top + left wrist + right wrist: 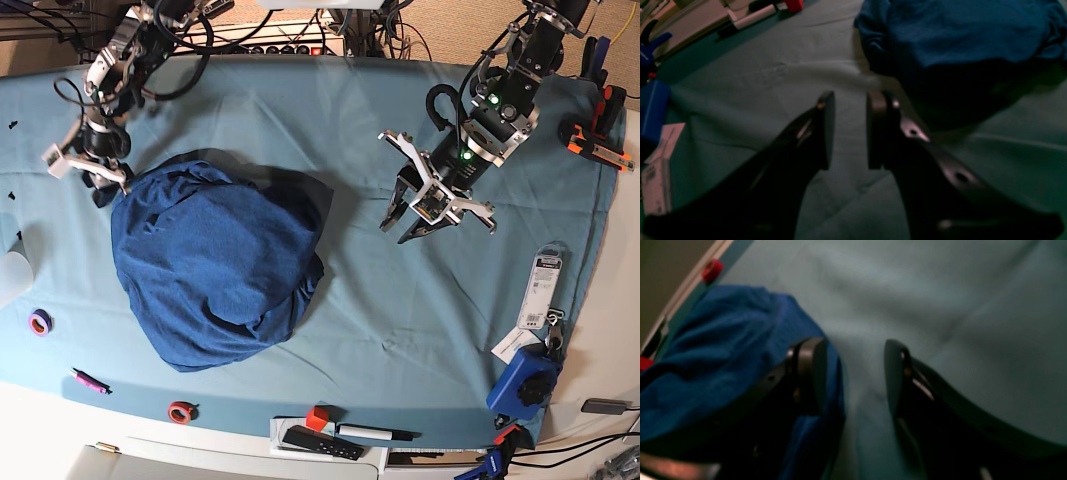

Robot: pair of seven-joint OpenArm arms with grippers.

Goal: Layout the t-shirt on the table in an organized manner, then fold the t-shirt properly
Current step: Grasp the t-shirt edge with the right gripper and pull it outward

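Note:
The dark blue t-shirt (215, 265) lies as a rumpled heap on the left half of the teal-covered table (330, 110). My right gripper (100, 183) hovers at the heap's upper left edge. In the right wrist view the right gripper (853, 348) is open; its left finger (810, 366) is over the t-shirt (713, 350) and bare cloth shows in the gap. My left gripper (403, 226) hangs over bare cloth to the right of the shirt. In the left wrist view the left gripper (851, 100) is open with a narrow, empty gap, and the t-shirt (957, 33) lies ahead to the upper right.
Along the front edge lie a purple tape roll (40, 322), a pink pen (88, 381), a red tape roll (181, 411), a red block (317, 417) and a black marker (372, 433). A blue tool (525, 380), a packaged item (543, 288) and an orange clamp (595, 140) sit at the right edge.

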